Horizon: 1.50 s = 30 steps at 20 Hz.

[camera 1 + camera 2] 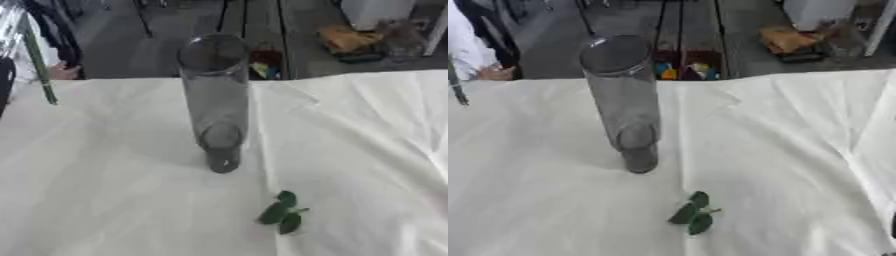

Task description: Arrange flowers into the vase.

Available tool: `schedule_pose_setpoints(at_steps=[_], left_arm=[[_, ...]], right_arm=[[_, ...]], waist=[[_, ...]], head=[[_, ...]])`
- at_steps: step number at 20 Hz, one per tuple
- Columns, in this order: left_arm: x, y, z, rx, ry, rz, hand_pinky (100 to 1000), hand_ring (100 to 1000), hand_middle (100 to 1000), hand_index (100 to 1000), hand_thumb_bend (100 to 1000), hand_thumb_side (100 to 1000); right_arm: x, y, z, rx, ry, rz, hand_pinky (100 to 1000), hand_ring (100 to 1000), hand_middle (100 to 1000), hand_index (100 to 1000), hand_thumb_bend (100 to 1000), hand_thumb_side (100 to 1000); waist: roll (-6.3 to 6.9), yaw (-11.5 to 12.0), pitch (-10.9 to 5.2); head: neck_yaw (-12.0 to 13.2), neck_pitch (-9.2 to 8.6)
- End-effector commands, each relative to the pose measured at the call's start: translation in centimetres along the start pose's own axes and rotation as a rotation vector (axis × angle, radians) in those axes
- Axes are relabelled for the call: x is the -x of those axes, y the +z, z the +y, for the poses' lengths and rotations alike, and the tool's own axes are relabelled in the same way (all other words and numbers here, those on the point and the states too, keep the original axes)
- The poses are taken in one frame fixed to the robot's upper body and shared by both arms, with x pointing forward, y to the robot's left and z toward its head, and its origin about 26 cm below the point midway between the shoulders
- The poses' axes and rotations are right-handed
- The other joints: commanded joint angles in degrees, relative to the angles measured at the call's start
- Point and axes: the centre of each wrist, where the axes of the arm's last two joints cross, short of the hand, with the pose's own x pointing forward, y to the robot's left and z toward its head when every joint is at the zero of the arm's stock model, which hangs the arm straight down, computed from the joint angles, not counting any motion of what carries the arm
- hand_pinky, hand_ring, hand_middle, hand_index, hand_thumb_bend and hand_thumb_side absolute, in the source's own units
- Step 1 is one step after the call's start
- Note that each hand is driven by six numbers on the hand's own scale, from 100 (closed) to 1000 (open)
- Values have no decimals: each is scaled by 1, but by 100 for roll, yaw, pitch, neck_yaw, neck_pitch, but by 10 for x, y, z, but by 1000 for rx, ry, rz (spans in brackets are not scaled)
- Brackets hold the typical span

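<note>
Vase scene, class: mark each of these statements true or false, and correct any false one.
1. The glass vase stands upright on the white tablecloth. True.
2. Flowers already fill the vase. False: it holds none.
3. A small sprig of green leaves lies on the cloth in front of the vase. True.
4. The leaves touch the vase's base. False: they lie apart from it.
5. A green stem shows at the left edge. True.
</note>
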Motion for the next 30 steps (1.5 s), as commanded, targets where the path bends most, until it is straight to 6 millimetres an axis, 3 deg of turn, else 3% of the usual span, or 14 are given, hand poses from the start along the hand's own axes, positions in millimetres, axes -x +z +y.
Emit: schedule_pose_setpoints(at_steps=[1,10,20,30], left_arm=[[-27,-9,7,-42,101,-28,100,100,100,100,100,564],[-52,-4,-4,-49,300,-12,100,100,100,100,100,576],[-74,0,-18,-35,415,19,100,100,100,100,100,584],[-96,4,-32,-2,519,28,100,100,100,100,100,590]], right_arm=[[-3,-5,-4,-12,6,-17,657,687,534,756,100,1000],[-2,-1,-5,-27,2,6,657,688,534,757,100,1000],[-2,2,-5,-45,-9,32,661,688,534,758,100,1000],[-2,3,-4,-54,-17,49,663,689,531,759,100,1000]], waist=[[22,1,-187],[66,-13,-308],[149,-37,-405],[216,-96,-413]], head=[[-8,94],[-103,253],[-15,340],[35,295]])
